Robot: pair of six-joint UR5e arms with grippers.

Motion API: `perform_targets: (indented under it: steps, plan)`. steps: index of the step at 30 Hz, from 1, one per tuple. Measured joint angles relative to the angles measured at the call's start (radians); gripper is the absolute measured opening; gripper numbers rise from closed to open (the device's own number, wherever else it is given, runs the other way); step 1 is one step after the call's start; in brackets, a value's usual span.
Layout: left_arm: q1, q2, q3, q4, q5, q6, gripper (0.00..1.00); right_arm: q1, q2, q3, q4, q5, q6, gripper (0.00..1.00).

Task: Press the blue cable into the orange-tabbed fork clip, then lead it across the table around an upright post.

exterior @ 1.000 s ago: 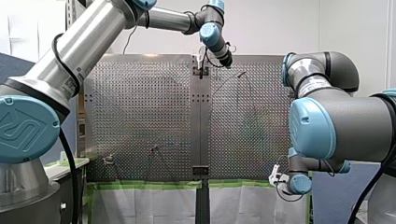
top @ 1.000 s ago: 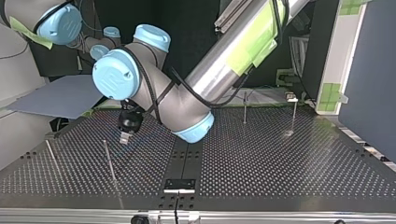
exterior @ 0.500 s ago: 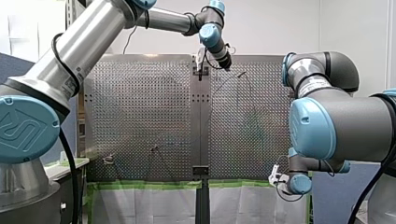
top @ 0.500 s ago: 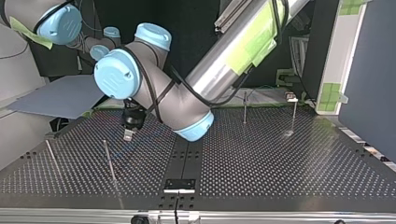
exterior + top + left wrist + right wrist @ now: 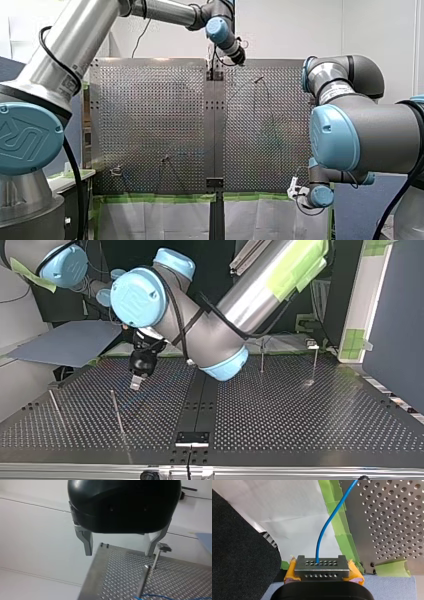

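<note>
The blue cable [image 5: 329, 522] runs straight ahead out of my right hand [image 5: 322, 566], whose yellow pads [image 5: 290, 572] are pressed together on it. My left hand [image 5: 119, 552] is spread wide, empty, over the bench [image 5: 120, 580].

Twin arms at work: my left arm [image 5: 75, 45] showed a brushed silver tube between dark grey joints, each closed by a pale blue round cap [image 5: 25, 137] embossed with a maker's logo; a black cable [image 5: 74, 180] ran alongside it; a small printed label [image 5: 67, 86] sat near the tube's end; seen from across, green tape [image 5: 300, 262] wrapped that tube. My right arm [image 5: 370, 130] bore matching grey housings and blue caps. The left gripper [image 5: 119, 553] had a glossy black domed body and two plain metal fingers [image 5: 87, 542]; the right gripper [image 5: 322, 562] carried yellow pads [image 5: 290, 573] around a grey metal block [image 5: 322, 570] drilled with two rows of small holes, on a black body.
</note>
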State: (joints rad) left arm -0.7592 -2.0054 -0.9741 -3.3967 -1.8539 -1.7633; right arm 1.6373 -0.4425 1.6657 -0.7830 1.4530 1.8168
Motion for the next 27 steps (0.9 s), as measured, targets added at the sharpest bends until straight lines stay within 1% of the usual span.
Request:
perform_targets:
  steps: [5,12,27]
  plan:
    - [0.0,0.049,-0.049,0.049,0.004,-0.021,1.0,0.0,-0.001,0.0,0.001,0.0,-0.002,0.0]
    - [0.003,0.119,-0.119,0.119,0.006,-0.067,1.0,0.0,-0.002,0.0,0.001,0.0,-0.002,0.0]
    - [0.003,0.282,-0.282,0.282,0.009,-0.069,1.0,0.01,-0.002,0.0,0.004,0.0,-0.005,0.0]
